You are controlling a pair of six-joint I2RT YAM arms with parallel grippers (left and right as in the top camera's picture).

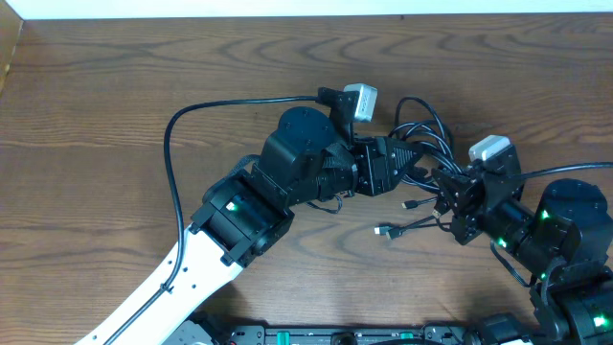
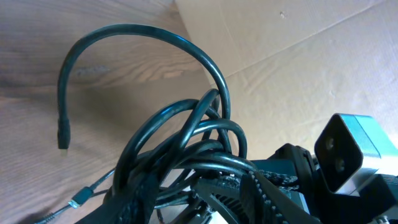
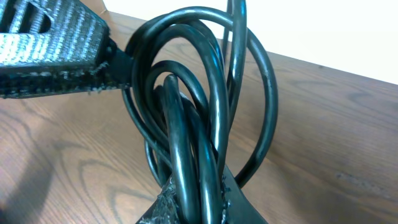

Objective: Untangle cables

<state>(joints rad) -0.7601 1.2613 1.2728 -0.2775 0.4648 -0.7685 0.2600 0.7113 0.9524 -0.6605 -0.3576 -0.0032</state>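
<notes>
Right wrist view, nearest first: the right gripper (image 3: 189, 208) is seen closed, pads pinched on a strand bundle of the cables (image 3: 214, 93) at the bottom edge. From that pinch the loops are stood up and away from the jaws, long axis roughly along the finger line, with several black loops threaded through each other. Beyond them a textured finger (image 3: 50, 53) of the other arm is seen at upper left. Whether it is touching the outer loop or just beside it cannot be told.

Left wrist view: the left gripper (image 2: 205, 202) jaws are seen apart with strands lying between them. Whether those strands are clamped cannot be told. Loops are fanned out ahead of the jaws. One free tail is arched far out to the left and ended by a small plug (image 2: 62, 134) well above the table (image 2: 37, 155).

Overhead: the clump is placed between both grippers, right of table centre. It is entered by the left arm from the left and by the right arm from the lower right, so neither is meaningfully nearer. The bulk of the loops is bulged toward the far edge, and loose plug ends (image 1: 384, 230) are trailed toward the near edge. Judged: the next move turns on the line joining the two grippers, with the right pinch as anchor. The left arm's own thick cord (image 1: 172, 144) is not counted. No container is seen.
</notes>
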